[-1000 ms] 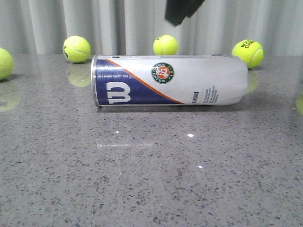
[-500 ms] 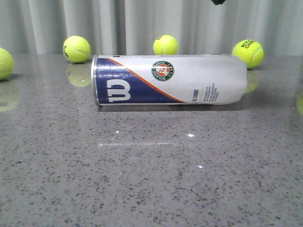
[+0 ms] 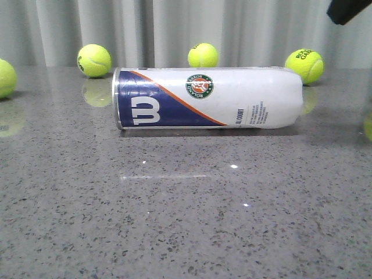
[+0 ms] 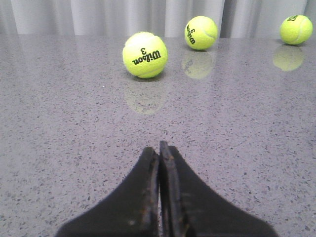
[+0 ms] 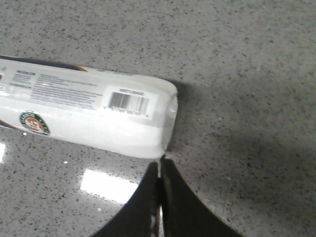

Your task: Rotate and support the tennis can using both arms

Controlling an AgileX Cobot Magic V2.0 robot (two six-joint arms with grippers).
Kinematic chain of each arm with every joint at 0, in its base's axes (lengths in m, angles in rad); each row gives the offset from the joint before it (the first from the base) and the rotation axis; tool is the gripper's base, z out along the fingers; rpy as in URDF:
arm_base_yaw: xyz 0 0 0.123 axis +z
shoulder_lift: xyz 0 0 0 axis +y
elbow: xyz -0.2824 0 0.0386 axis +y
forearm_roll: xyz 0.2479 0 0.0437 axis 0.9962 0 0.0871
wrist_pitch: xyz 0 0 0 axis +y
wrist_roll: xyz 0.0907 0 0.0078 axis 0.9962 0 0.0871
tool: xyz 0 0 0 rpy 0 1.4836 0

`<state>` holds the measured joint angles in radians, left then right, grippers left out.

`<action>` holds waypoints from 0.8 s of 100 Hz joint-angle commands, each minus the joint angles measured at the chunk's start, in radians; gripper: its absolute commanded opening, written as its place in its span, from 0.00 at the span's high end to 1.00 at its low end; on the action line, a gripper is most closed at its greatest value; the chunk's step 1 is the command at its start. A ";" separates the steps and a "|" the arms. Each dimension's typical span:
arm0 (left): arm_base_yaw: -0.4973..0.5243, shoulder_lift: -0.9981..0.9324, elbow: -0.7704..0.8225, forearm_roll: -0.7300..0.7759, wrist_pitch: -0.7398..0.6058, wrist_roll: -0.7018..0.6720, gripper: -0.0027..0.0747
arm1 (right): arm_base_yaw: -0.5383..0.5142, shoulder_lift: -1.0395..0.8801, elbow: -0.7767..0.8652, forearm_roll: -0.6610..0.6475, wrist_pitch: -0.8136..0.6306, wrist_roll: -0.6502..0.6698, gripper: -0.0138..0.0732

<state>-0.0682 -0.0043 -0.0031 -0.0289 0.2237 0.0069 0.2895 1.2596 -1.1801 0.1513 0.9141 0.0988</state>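
On the grey speckled table (image 3: 186,221) in front of you, the nearest stretch is bare stone with a few glints of light. Past that, at about 12 o'clock, the can (image 3: 209,97) lies on its side, long axis running 9 to 3 o'clock. Its silver-rimmed navy end with the white "W" points to 9 o'clock, the plain white end to 3 o'clock, and the round emblem faces you near the top of the curve. Nothing grips it.

Your right gripper (image 5: 160,170) has its fingers pressed together, holding nothing. In its wrist view the tips hang above the table just beside the can's white end (image 5: 168,123), where a barcode label shows; you cannot tell from that view whether the tips touch the can. In the front view only a black corner of that arm (image 3: 347,9) shows, high at 1 o'clock, well above the can.

Your left gripper (image 4: 159,150) is likewise closed with nothing between the fingers, low over bare table. Its wrist view shows three balls ahead, the nearest (image 4: 144,55) printed "Wilson 3".

Beyond the can, balls sit along the far edge before the pale curtain (image 3: 174,29): one at 11 o'clock (image 3: 93,60), one at 12 (image 3: 203,55), one at 1 (image 3: 304,64), and one half cut off at 10 (image 3: 6,77)
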 commanded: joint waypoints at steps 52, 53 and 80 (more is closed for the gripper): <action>0.003 -0.039 0.048 -0.003 -0.078 -0.007 0.99 | -0.186 -0.430 0.345 0.007 -0.265 -0.009 0.92; 0.003 -0.039 0.048 -0.003 -0.078 -0.007 0.99 | -0.189 -0.434 0.353 0.007 -0.267 -0.009 0.92; 0.003 -0.039 0.048 -0.003 -0.078 -0.007 0.99 | -0.287 -0.627 0.501 -0.012 -0.395 -0.009 0.92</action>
<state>-0.0682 -0.0043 -0.0031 -0.0289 0.2237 0.0069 0.0273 0.6818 -0.6860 0.1495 0.6340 0.0988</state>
